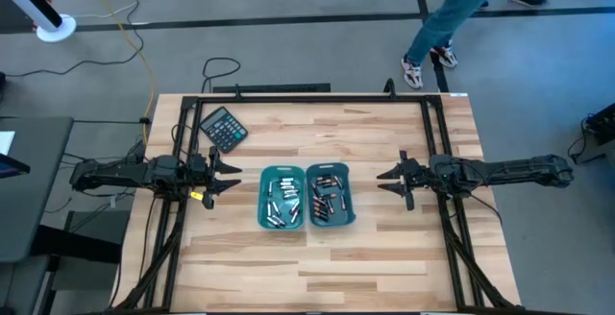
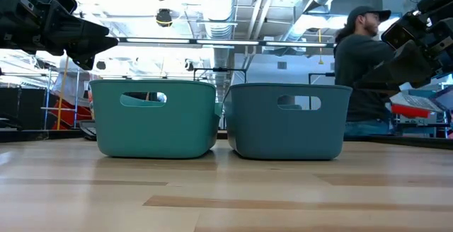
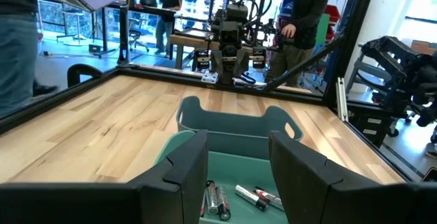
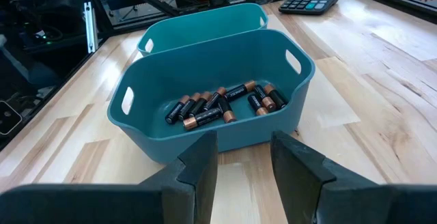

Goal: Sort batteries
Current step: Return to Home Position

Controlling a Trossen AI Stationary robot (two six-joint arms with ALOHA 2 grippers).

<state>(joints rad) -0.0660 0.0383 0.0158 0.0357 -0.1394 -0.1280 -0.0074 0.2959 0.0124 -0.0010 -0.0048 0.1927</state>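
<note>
Silvery batteries (image 1: 282, 203) in green bin (image 1: 261, 200), dark copper-ended batteries (image 4: 222, 104) in blue bin (image 4: 205, 60), walls hiding them at counter level; my left end effector (image 1: 233, 177) and right end effector (image 1: 382, 181) gaped empty.

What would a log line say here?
left gripper open | right gripper open | silver batteries: green bin | dark batteries: blue bin

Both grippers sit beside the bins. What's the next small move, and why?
Probably draw both arms back to rest rather than reach in. The left gripper and right gripper are open and empty, either side of the bins. Silvery batteries lie in the left bin, dark batteries in the right bin; no loose cell shows on the table, only the calculator.
</note>
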